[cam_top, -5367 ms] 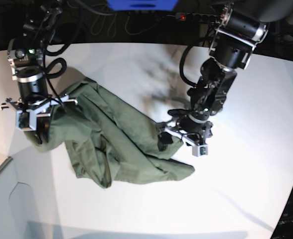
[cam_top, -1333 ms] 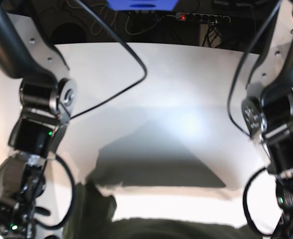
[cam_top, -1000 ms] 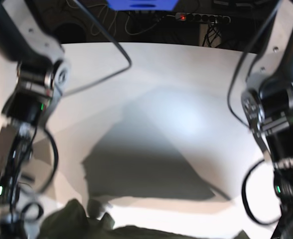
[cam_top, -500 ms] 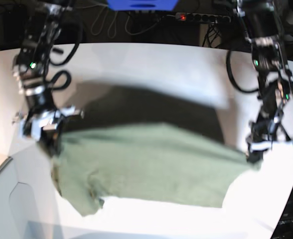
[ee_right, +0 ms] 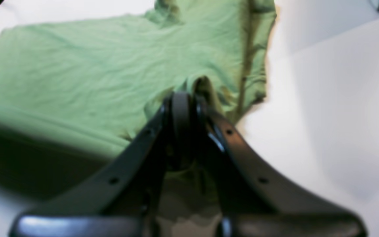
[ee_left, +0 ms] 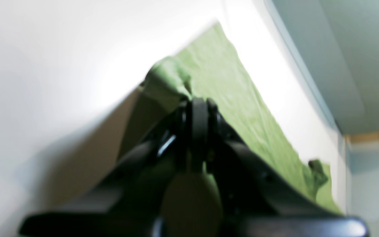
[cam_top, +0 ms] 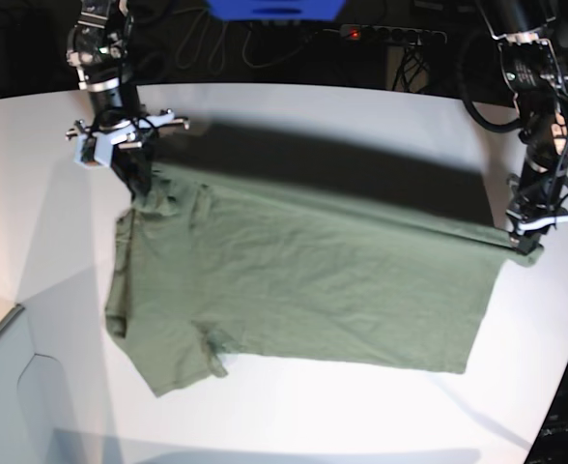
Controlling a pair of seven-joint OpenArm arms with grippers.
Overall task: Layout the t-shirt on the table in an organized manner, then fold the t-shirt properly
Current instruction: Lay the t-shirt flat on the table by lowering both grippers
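Both claws clamped tight on cloth — the right claw (cam_top: 134, 184) pinches the t-shirt (cam_top: 303, 290) at its ten o'clock corner, the left claw (cam_top: 525, 244) grips the three o'clock edge. The shirt hangs stretched between them, its lower part draped across the white tabletop (cam_top: 361, 126).

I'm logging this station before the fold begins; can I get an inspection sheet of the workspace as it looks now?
Surface: table, white, bare around the cloth.
Job's things: t-shirt, olive green, spread wide and mostly flat, far edge held up and casting a shadow; one sleeve lies bunched at the near side.
Clutter: nothing seen.
Claws: right claw shut on the t-shirt at one far corner; left claw shut on the t-shirt at the other.
Cables: black cables trail behind the table.
Surroundings: power strip with a red light, blue object at the top edge.
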